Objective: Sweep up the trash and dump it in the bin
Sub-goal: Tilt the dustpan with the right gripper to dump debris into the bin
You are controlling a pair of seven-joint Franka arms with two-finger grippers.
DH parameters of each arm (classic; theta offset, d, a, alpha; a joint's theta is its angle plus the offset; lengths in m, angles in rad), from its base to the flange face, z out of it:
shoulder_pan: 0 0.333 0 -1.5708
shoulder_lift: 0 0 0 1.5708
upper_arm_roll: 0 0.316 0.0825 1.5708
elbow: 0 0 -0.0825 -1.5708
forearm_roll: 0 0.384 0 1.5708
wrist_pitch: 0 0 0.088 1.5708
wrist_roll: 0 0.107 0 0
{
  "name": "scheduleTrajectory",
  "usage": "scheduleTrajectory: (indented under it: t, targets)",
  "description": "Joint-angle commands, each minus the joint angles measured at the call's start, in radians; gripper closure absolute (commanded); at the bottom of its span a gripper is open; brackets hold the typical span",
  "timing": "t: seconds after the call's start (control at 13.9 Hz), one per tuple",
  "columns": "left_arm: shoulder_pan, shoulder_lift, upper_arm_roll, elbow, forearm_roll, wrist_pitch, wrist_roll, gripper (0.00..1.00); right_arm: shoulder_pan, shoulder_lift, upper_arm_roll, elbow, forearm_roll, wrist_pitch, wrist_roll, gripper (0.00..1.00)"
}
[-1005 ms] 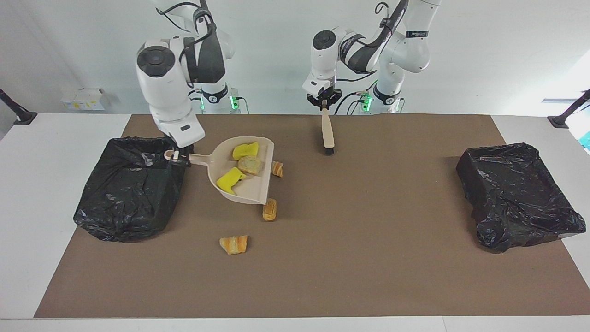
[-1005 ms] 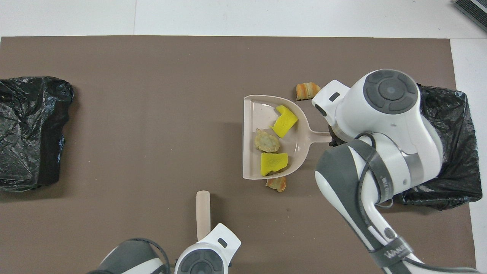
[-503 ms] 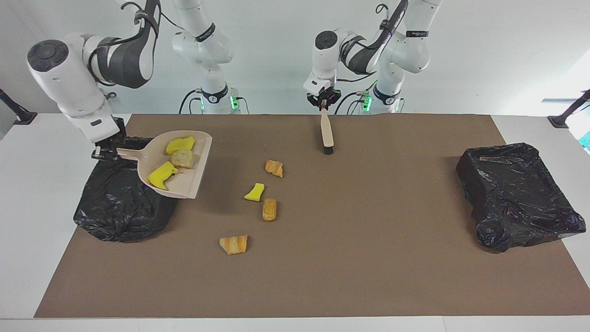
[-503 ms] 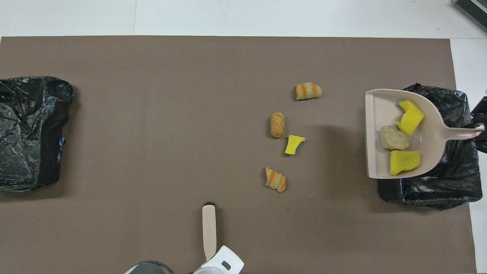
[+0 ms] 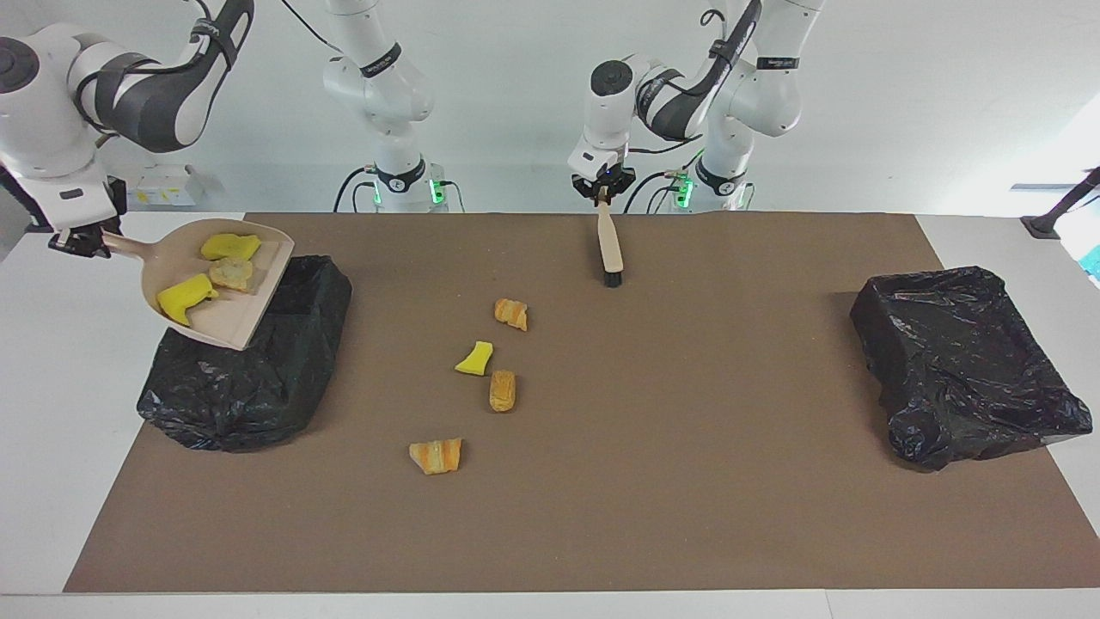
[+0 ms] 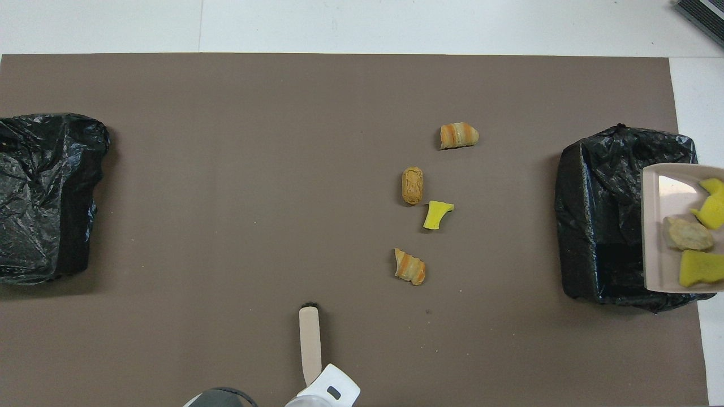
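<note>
Up over the bin (image 5: 249,378) at the right arm's end of the table, the right gripper (image 5: 79,243) pinches the handle of the beige dustpan (image 5: 225,322). Three pieces of trash (image 5: 210,271) ride in the dustpan, above the bin. Four more pieces (image 5: 490,370) lie on the brown mat (image 5: 687,481) toward its middle. The left gripper (image 5: 604,191) hangs over the mat's edge nearest the robots, closed on the brush (image 5: 610,249), bristles down. Another bin (image 5: 962,361) sits at the left arm's end.
</note>
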Motion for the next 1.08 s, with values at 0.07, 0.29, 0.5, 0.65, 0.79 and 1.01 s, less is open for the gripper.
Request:
scheduleTrajectory:
  t: [0.07,0.29,0.5,0.65,0.79,1.01]
  targets:
    - [-0.009,-0.024,0.013,-0.023,-0.014,-0.034,-0.009,0.24,0.024,-0.093,0.015,-0.141,-0.181,0.064,0.157,1.0]
    - [-0.004,-0.021,0.014,0.01,-0.012,-0.046,0.008,0.11,0.049,-0.131,0.016,-0.218,-0.322,0.159,0.249,1.0]
    - [0.029,-0.021,0.019,0.097,-0.012,-0.082,0.011,0.0,0.047,-0.196,0.015,-0.333,-0.412,0.287,0.297,1.0]
    - [0.084,-0.021,0.02,0.173,-0.012,-0.12,0.035,0.0,0.047,-0.196,0.015,-0.332,-0.464,0.29,0.317,1.0]
    - [0.195,-0.018,0.02,0.268,-0.012,-0.204,0.138,0.0,0.049,-0.193,0.024,-0.322,-0.484,0.278,0.331,1.0]
    - [0.336,-0.015,0.02,0.376,-0.008,-0.296,0.323,0.0,0.082,-0.194,0.031,-0.304,-0.561,0.286,0.335,1.0]
